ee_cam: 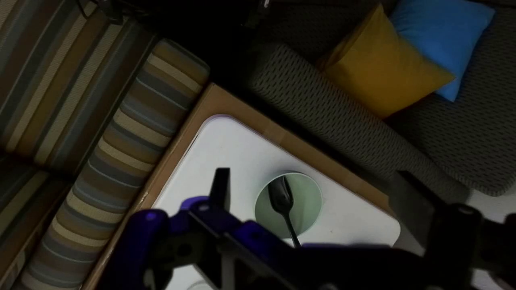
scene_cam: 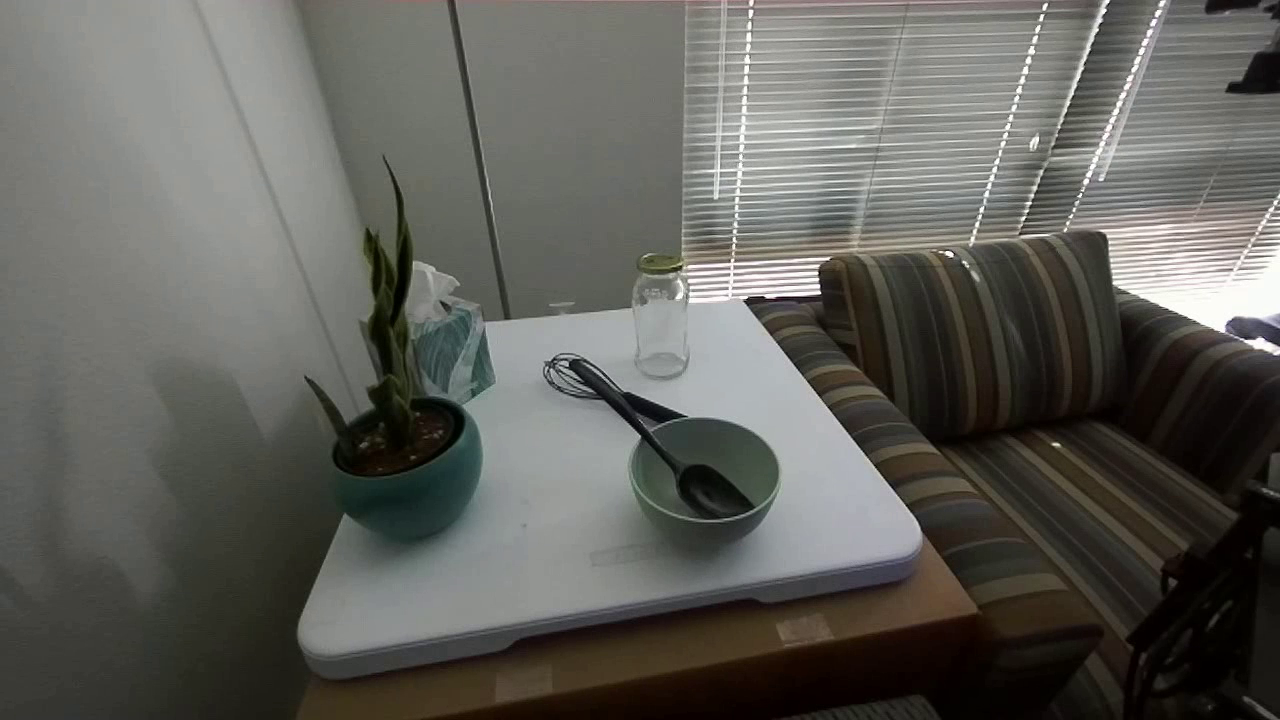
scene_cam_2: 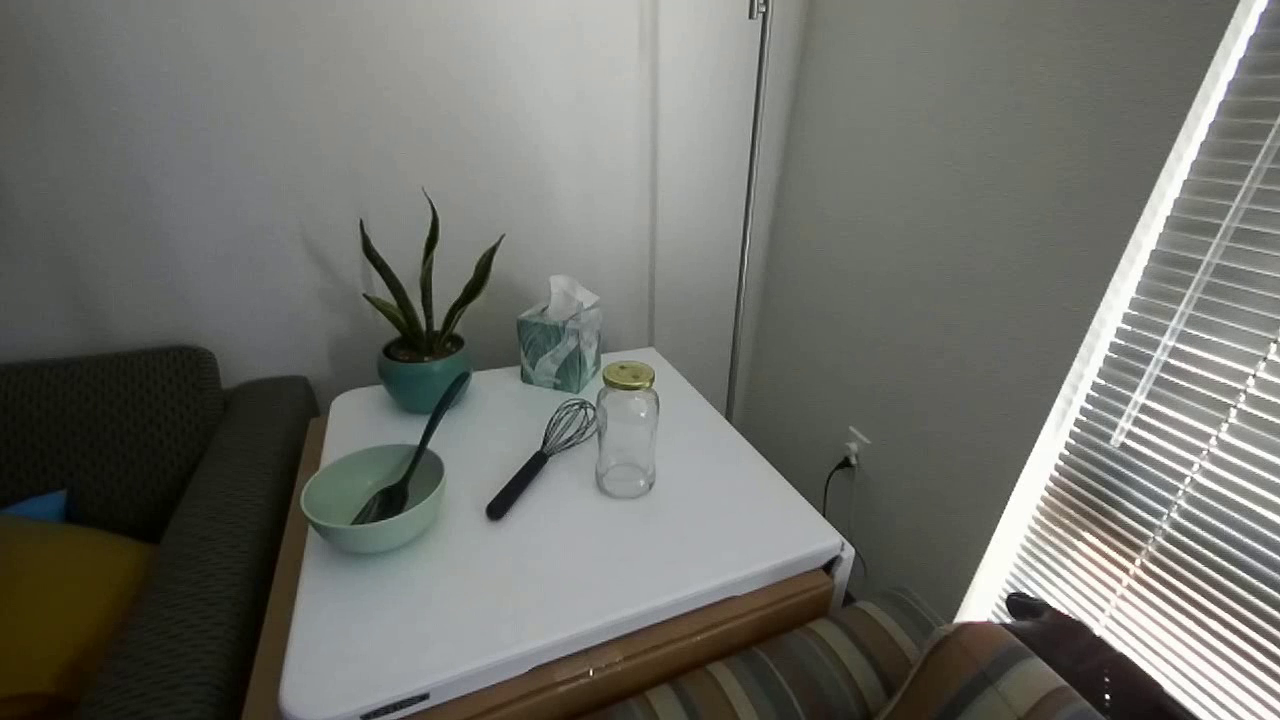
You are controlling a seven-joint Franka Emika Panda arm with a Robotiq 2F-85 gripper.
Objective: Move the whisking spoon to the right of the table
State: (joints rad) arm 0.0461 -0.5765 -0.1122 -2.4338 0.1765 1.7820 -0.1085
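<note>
Green bowl point(scene_cam: 738, 456) on the white surface point(scene_cam: 550, 480), a black spoon point(scene_cam: 660, 448) leaning in it

Behind the bowl are the whisk point(scene_cam: 652, 407), partly hidden by the spoon's handle, and an upright lidded jar point(scene_cam: 661, 325). Left of the bowl sits a potted plant point(scene_cam: 398, 400); left and behind, a tissue box point(scene_cam: 455, 350). Right of the bowl, past the surface's edge, is a striped armchair point(scene_cam: 1050, 455).

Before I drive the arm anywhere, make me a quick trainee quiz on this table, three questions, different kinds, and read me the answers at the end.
1. What black thing leans in the bowl?
2. True or false: the whisk lies on the table, outside that bowl.
3. In the wrist view, the gripper is: a) shut on the jar, b) open, c) shut with nothing in it.

Key:
1. The spoon.
2. True.
3. b.
</note>
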